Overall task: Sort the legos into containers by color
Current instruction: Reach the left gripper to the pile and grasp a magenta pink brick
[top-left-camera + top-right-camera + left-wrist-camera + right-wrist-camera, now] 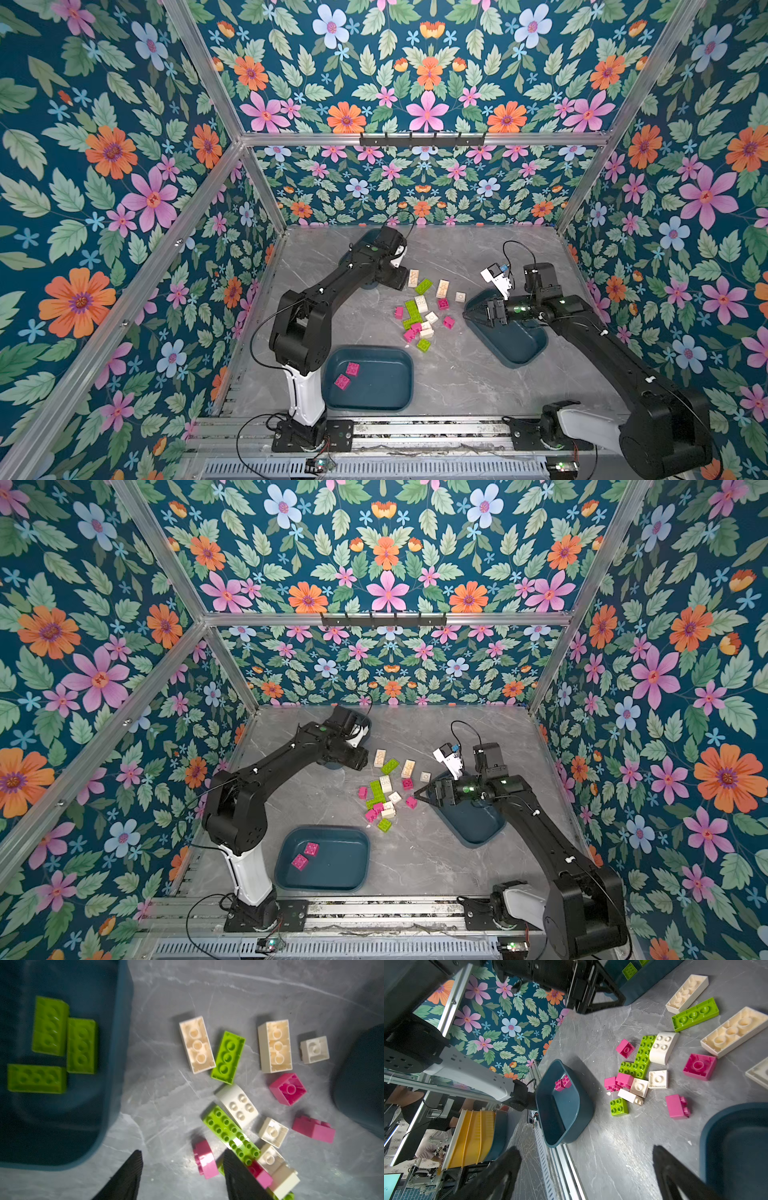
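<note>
I am hovering my left gripper [182, 1154], fingers [128, 1176] spread and empty, beside the teal bin [124, 1022] holding three lime bricks [82, 1046]; my right gripper [585, 1148] is gaping too. Loose legos [239, 1105] are lying heaped on the table [270, 991]. They are looking light, rigid and slick, so I am favouring a pinch across the upturned lime brick [228, 1057]'s long walls.

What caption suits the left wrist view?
Three green legos in a container; open left pincer near the unsorted pile.

Loose pile of lime green, magenta and cream plastic bricks [411, 309] sits mid-table on the grey marble-look tabletop [457, 382]. Shallow dark teal plastic far bin [122, 1043], behind-left of the pile, has three lime green long bricks [82, 1045] in it. Matching near bin [399, 395], front-left, has two magenta square bricks [352, 368]. Matching right bin [523, 347] lies just right of the pile.
</note>
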You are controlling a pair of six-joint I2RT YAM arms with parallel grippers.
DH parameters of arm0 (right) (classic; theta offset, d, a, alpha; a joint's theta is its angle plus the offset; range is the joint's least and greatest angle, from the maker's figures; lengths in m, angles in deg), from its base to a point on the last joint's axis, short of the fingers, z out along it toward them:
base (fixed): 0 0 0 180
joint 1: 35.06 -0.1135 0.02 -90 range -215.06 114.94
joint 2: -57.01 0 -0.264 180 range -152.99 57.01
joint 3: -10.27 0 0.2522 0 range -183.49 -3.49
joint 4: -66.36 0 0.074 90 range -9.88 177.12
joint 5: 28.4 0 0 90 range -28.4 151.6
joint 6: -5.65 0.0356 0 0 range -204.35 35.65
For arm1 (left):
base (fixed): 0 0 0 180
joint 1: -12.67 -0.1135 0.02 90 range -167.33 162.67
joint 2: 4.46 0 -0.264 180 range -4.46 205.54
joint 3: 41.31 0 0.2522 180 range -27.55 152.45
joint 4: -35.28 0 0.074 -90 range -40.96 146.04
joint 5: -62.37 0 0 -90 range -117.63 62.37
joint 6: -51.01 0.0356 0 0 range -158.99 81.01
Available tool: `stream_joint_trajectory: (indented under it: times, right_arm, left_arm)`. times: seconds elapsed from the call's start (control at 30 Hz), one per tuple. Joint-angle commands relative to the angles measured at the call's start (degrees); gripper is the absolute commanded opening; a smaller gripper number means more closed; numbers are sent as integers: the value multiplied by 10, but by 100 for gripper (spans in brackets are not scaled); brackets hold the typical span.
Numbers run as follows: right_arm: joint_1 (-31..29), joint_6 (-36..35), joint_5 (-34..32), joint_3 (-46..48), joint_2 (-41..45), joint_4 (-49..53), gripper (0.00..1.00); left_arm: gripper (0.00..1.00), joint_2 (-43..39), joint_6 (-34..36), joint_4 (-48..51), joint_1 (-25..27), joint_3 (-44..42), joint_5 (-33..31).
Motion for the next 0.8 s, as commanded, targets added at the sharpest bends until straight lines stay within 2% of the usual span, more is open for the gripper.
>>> stream_joint_trajectory:
  times: [0.0,0.13,0.3,0.57,0.77]
  right_arm:
    - [0,1,4,7,7,-4,99]
    - [0,2,4,14,13,-5,99]
    - [0,2,3,22,17,-5,99]
    - [0,3,2,22,19,-5,99]
    - [0,-1,2,23,19,-1,99]
  left_arm:
    - [64,-17,-89,-20,23,-44,-5]
    - [63,-36,-134,-46,47,-113,-10]
    - [62,-38,-148,-55,63,-163,-34]
    - [58,-2,-144,-87,63,-163,-44]
    - [49,16,-142,-98,62,-153,-70]
